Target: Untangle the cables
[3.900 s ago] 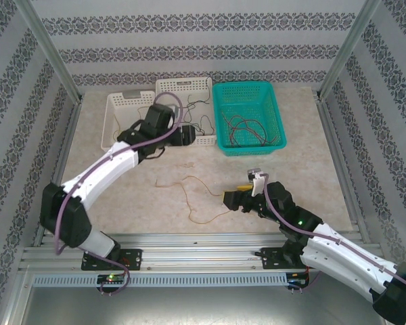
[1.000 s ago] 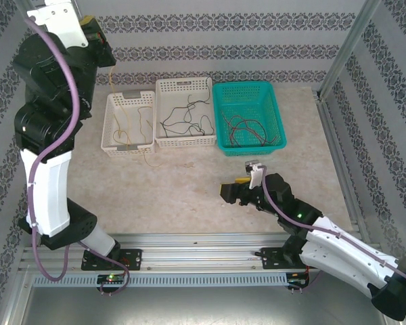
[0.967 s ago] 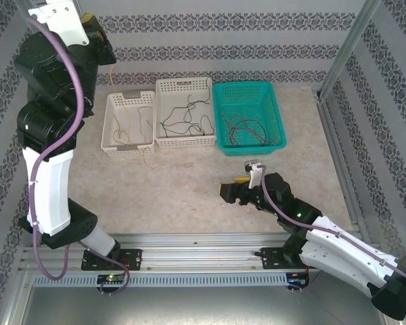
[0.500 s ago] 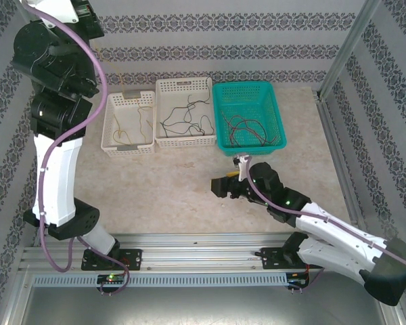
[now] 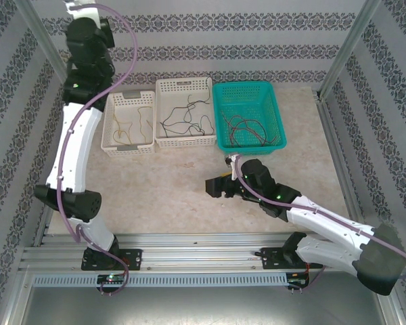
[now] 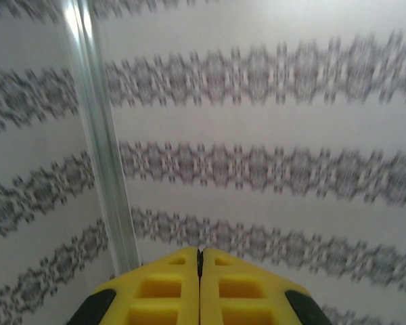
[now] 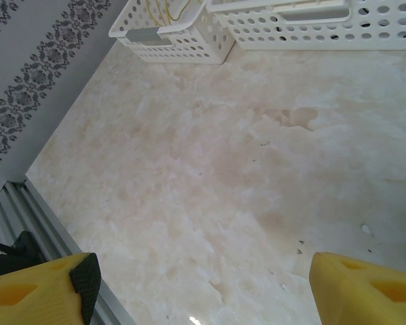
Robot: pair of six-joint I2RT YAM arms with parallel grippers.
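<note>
Most cables lie sorted in three baskets at the back of the table. A yellow cable (image 5: 127, 125) is in the left white basket (image 5: 108, 128), dark cables (image 5: 187, 119) are in the middle white basket (image 5: 183, 141), and red and dark cables (image 5: 246, 129) are in the teal basket (image 5: 250, 146). My left arm (image 5: 78, 135) reaches up the back wall; its gripper (image 6: 199, 253) is shut with another yellow cable between the yellow fingers. My right gripper (image 5: 214, 186) (image 7: 203, 284) hovers low over bare table, open and empty. The left basket (image 7: 169, 34), with a bit of yellow cable (image 7: 170, 8), shows in the right wrist view.
An aluminium rail (image 5: 189, 254) runs along the near table edge, and its corner (image 7: 34, 210) is far from my right gripper. Upright frame posts (image 5: 47, 57) and patterned walls enclose the table. The marble tabletop (image 5: 162, 183) lies in front of the baskets.
The yellow cable that lay on the table now hangs from my raised left gripper. The left arm stretched further up and back. My right gripper moved left across the table.
</note>
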